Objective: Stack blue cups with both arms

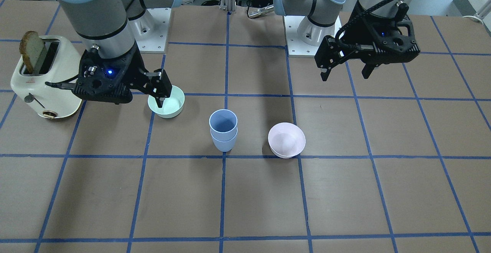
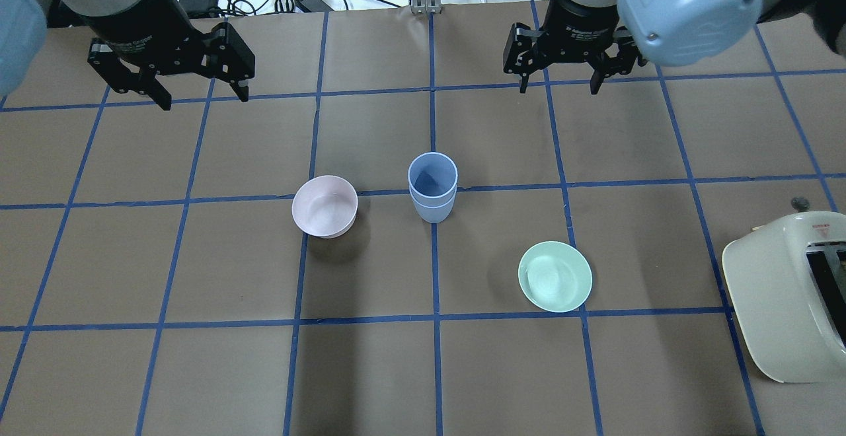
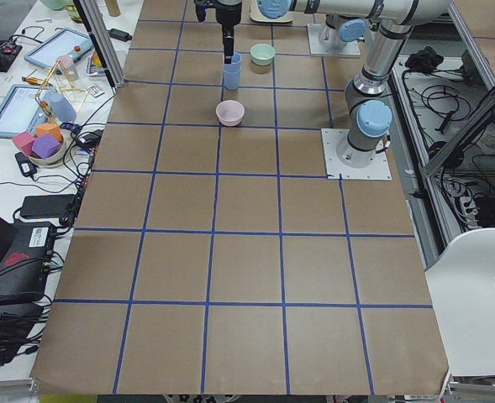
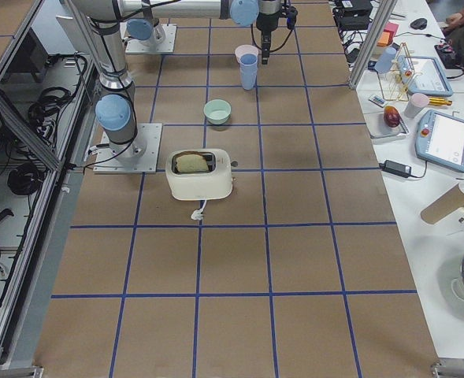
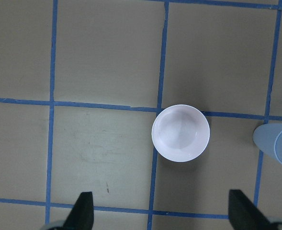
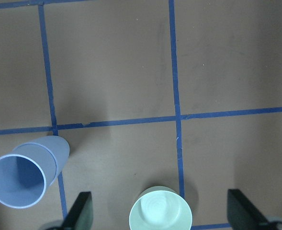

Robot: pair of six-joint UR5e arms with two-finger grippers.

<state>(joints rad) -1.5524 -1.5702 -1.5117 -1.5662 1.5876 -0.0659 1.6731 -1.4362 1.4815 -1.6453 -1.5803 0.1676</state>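
Observation:
The two blue cups (image 1: 223, 130) stand nested, one inside the other, upright near the table's middle (image 2: 432, 188). My left gripper (image 2: 203, 99) is open and empty, raised over the table well away from the cups; its wrist view shows its fingers (image 5: 81, 211) spread wide, with the cups (image 5: 277, 146) at the right edge. My right gripper (image 2: 558, 89) is open and empty, also raised and apart from the cups. Its wrist view shows the stacked cups (image 6: 26, 175) at lower left.
A pale pink bowl (image 2: 324, 206) sits beside the cups on my left. A mint-green bowl (image 2: 554, 276) sits nearer me on my right. A cream toaster (image 1: 42, 76) holding a bread slice (image 1: 32, 51) stands at my far right.

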